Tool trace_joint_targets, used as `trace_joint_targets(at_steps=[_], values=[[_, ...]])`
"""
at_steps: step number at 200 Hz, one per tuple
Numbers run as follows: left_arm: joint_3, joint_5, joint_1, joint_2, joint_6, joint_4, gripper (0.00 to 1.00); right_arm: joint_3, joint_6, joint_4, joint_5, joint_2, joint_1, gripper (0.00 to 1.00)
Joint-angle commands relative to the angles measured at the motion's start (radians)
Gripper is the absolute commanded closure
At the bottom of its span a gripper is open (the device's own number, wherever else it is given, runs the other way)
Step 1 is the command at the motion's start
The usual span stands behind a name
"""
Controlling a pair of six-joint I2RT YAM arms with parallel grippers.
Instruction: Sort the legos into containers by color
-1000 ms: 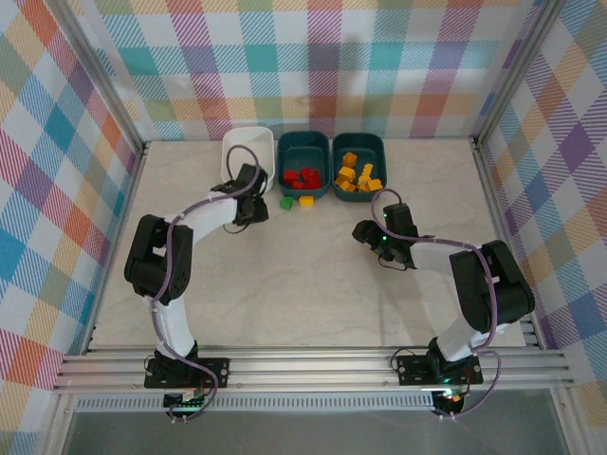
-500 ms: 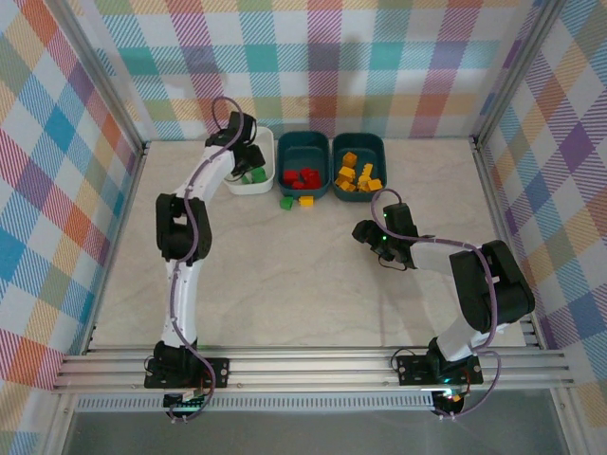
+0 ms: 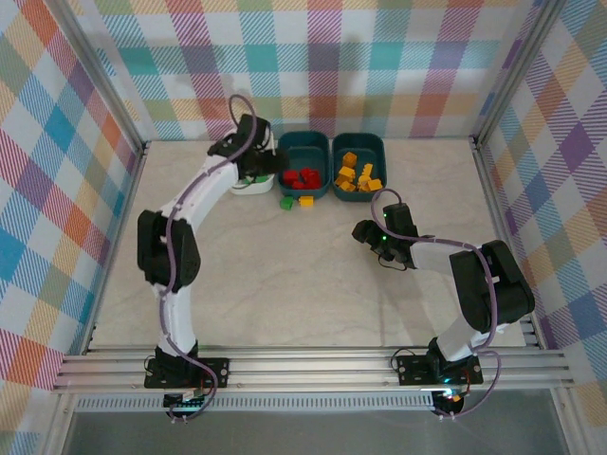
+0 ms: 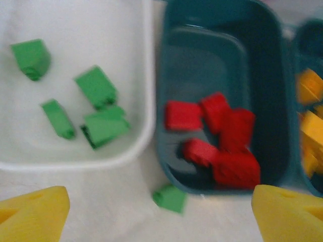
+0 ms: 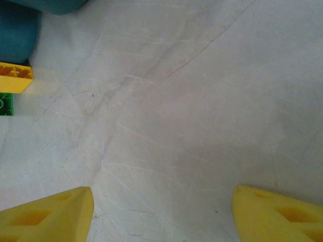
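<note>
Your left gripper (image 4: 160, 214) hangs wide and empty over the near rim of the white tub (image 4: 75, 164); your right gripper (image 5: 161, 214), also wide and empty, hovers over the table (image 5: 176, 101).

Upper centre, overhead: left tub (image 3: 245, 188), middle tub (image 3: 303, 142), right tub (image 3: 358, 141) in a row; two loose bricks (image 3: 285, 202) just below the middle; my left gripper (image 3: 254, 172) over the left.

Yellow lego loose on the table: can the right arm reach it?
Probably yes. Bare table lies between the open right fingers and the yellow lego. A green lego beside it and the teal tub behind crowd it.
</note>
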Motion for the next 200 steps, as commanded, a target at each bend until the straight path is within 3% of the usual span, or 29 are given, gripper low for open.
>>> trace_joint_targets(at_steps=[1, 45, 117, 153, 200], values=[[-0.206, -0.047, -0.067, -0.033, 0.065, 0.131, 0.11, 0.009, -0.017, 0.013, 0.001, 0.014, 0.005, 0.27], [-0.343, -0.029, -0.085, 0.0, 0.068, 0.267, 0.16, 0.008, -0.013, 0.016, -0.011, 0.018, 0.005, 0.27], [-0.146, -0.105, -0.087, 0.182, 0.154, 0.221, 0.21, 0.01, -0.017, 0.011, -0.009, 0.018, 0.005, 0.27], [-0.089, -0.103, -0.077, 0.242, 0.15, 0.201, 0.32, 0.013, -0.017, 0.01, -0.008, 0.021, 0.005, 0.27], [-0.083, -0.093, -0.077, 0.254, 0.151, 0.199, 0.37, 0.01, -0.019, 0.007, -0.003, 0.016, 0.004, 0.27]])
